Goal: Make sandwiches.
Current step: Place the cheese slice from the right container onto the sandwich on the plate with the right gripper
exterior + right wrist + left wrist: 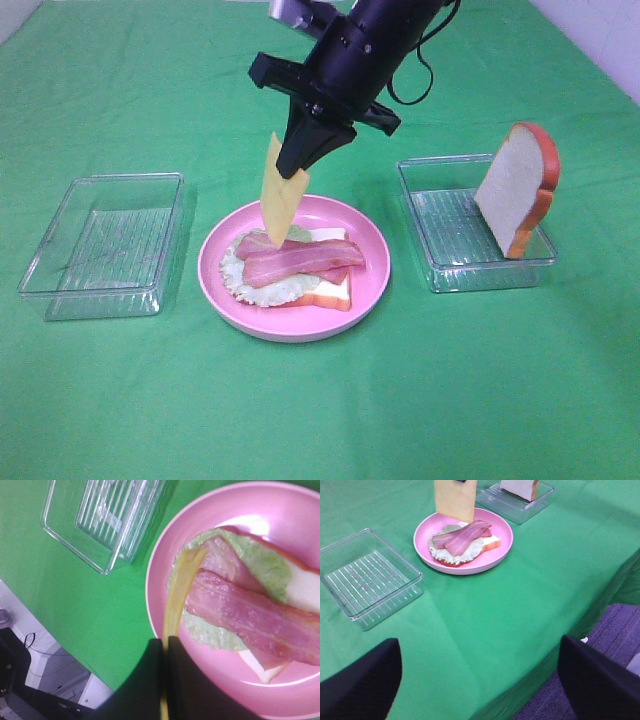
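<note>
My right gripper [297, 170] is shut on a yellow cheese slice [280, 200], which hangs down over the far left of the pink plate [372, 285]. Its lower tip is just above the stack. On the plate lies a bread slice [332, 292] topped with pale green lettuce [250, 285] and pink bacon strips [300, 258]. The right wrist view shows the shut fingers [150, 680] pinching the cheese [180, 585] edge-on above the bacon [250, 615]. A second bread slice [515, 190] stands upright in the right clear tray [450, 255]. My left gripper [479, 645] is open, empty, high over the table's near side.
An empty clear tray [105, 245] sits left of the plate. The green cloth covers the table. In the left wrist view the table edge [600, 595] drops off to a purple floor on the right.
</note>
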Robot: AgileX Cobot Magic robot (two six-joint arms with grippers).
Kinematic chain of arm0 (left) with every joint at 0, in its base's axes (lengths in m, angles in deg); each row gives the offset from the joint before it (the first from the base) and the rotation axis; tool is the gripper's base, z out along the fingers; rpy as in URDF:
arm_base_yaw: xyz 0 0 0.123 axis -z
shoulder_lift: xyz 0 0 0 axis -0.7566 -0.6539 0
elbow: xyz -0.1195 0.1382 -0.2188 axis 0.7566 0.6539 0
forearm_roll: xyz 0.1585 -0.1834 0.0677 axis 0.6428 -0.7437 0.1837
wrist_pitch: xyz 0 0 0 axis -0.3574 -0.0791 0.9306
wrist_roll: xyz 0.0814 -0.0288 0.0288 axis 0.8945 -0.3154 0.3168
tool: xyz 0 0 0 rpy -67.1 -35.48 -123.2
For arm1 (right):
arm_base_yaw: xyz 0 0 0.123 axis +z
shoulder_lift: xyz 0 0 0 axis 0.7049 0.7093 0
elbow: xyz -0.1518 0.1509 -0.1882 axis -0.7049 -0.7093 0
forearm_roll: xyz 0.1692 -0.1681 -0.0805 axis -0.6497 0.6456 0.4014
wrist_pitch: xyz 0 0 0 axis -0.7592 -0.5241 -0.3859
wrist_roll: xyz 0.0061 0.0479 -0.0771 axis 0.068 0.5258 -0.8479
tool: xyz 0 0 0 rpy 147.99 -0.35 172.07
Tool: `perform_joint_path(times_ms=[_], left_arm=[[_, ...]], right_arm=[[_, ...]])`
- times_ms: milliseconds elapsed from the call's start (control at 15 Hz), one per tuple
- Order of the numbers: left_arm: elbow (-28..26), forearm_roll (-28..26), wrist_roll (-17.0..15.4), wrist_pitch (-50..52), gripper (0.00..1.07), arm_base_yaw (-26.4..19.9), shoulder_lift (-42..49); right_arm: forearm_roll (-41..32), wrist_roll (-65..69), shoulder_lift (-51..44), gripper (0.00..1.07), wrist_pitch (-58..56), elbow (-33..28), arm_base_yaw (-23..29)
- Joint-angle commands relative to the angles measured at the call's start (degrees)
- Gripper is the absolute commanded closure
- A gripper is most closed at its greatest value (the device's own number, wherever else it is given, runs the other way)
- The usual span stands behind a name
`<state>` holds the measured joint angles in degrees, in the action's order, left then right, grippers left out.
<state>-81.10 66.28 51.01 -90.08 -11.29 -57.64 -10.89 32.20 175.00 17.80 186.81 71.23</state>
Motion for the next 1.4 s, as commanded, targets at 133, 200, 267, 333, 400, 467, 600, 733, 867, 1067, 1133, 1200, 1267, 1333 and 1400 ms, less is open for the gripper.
perform_joint_path(times_ms=[133,200,267,333,400,467,600,733,867,1067,1133,1200,1267,1333,1400], left_arm=[[0.2,0.1,-0.3,0.3,0.26,0.1,1.3],[0.2,0.1,-0.3,0.3,0.26,0.1,1.3],[0.2,0.1,-0.3,0.3,0.26,0.1,1.3],[0.2,0.1,-0.3,0.3,0.26,0.1,1.3],[0.2,0.1,-0.3,0.3,0.26,0.1,1.3],[0.2,0.1,-0.3,0.3,0.26,0.1,1.3],[0.2,0.1,-0.3,0.3,0.26,0.1,1.3],[0.2,0.1,-0.3,0.3,0.26,0.1,1.3],[0.2,0.1,-0.3,0.3,0.26,0.1,1.3],[0.2,0.1,-0.3,0.3,0.26,0.1,1.3],[0.2,0.1,-0.3,0.3,0.26,0.1,1.3],[0.2,0.1,-0.3,0.3,0.26,0.1,1.3],[0.2,0.1,-0.3,0.3,0.26,0.1,1.3],[0.2,0.1,-0.3,0.3,0.26,0.1,1.3],[0.2,0.1,-0.3,0.3,0.26,0.1,1.3]], right_arm=[[-4.7,-2.6,0.8,1.07,3.6,-5.0,0.5],[-6.6,-4.0,1.4,1.07,4.1,-6.0,0.5],[-7.4,-4.4,2.1,1.07,5.3,-6.4,0.4],[-6.7,-3.7,3.2,1.07,6.1,-6.4,0.3],[-6.1,-2.7,4.0,1.07,6.5,-6.4,0.3],[-5.6,-2.3,4.5,1.07,6.6,-6.4,0.3],[-2.6,0.9,6.6,1.07,7.0,-6.4,0.3],[2.6,5.0,6.6,1.01,8.5,-6.4,0.3],[5.1,6.5,6.6,0.86,8.6,-6.1,0.3],[9.1,9.4,5.8,0.45,9.5,-5.8,0.3],[11.0,9.7,5.1,0.37,9.5,-5.8,0.3],[12.5,9.8,4.1,0.34,9.3,-5.8,0.3],[14.8,10.4,2.8,0.34,9.3,-5.8,0.3],[17.9,11.2,0.9,0.34,9.3,-5.8,0.3],[21.1,12.3,-1.0,0.34,9.1,-5.8,0.2]])
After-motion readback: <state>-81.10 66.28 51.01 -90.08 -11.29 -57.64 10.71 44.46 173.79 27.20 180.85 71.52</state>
